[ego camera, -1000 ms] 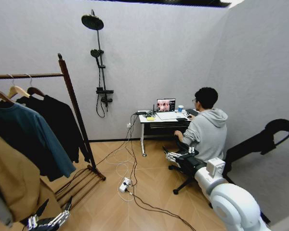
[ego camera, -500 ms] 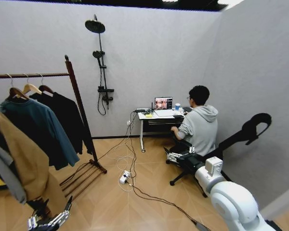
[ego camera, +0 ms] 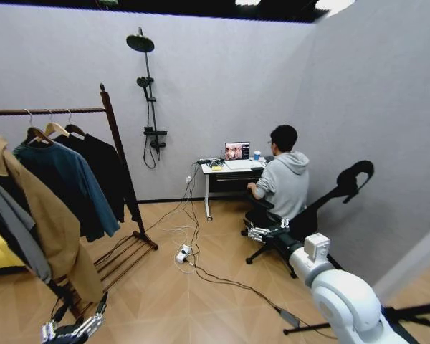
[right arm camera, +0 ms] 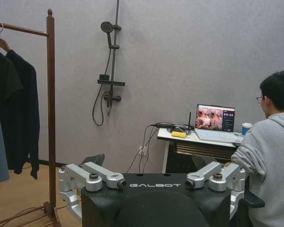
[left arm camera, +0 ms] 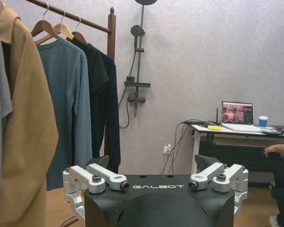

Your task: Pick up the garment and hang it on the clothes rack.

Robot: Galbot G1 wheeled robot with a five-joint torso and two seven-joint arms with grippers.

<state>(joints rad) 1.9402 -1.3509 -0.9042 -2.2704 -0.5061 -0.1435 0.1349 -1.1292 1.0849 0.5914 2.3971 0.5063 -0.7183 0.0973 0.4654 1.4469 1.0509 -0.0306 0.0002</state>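
The clothes rack (ego camera: 117, 147) stands on the robot's left, by the back wall, w/ its low shelf (ego camera: 122, 259) of slats near the floor. The garment (ego camera: 100, 175) hangs on the rail at the end next to the tall post, on a dark wood hanger. It's black and long. Just beside it hangs a teal-blue jacket (ego camera: 61, 183), then a long tan coat (ego camera: 39, 222), both on the same rail.

The left gripper (ego camera: 72, 328) is held up well above the floor, in front of the tan coat & not touching any clothes. In the left wrist view its jaws are spread wide w/ nothing between them. The right gripper (ego camera: 266, 231) is held out front on the robot's right, well apart from the rack. Its jaws are spread too, holding nothing.

A black shower pole (ego camera: 147, 93) is on the back wall. A desk (ego camera: 226, 170) w/ a laptop (ego camera: 237, 151) on it sits past the rack. Cables (ego camera: 193, 269) lie on the wood floor.
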